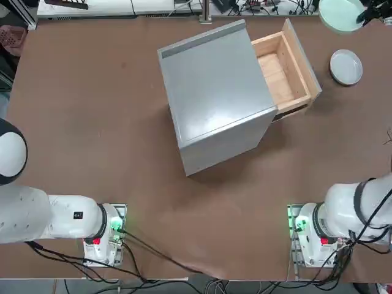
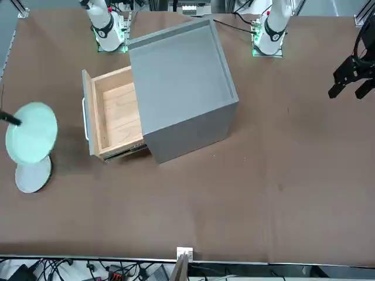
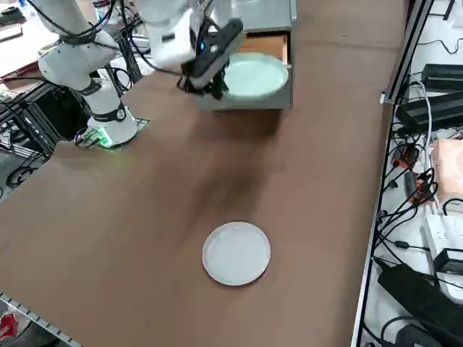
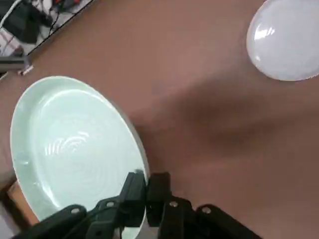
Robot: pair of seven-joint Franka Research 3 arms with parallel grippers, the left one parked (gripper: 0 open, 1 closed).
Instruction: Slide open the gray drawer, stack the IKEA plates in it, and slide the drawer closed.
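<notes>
My right gripper (image 4: 145, 191) is shut on the rim of the pale mint green plate (image 4: 70, 144) and holds it in the air. From overhead the green plate (image 1: 340, 13) hangs beyond the far right of the gray cabinet (image 1: 214, 98), with the gripper (image 1: 367, 15) at its right edge. The gray-white plate (image 1: 346, 66) lies flat on the table to the right of the drawer (image 1: 283, 70). That drawer is slid out, and its light-wood inside (image 2: 114, 114) holds nothing. In the front view the green plate (image 2: 32, 132) hovers just above the gray-white plate (image 2: 32, 175).
The brown table (image 1: 92, 122) spreads wide to the left and in front of the cabinet. Cables and power strips (image 3: 434, 217) run along the table's right edge. The arm bases (image 1: 312, 236) stand at the near edge.
</notes>
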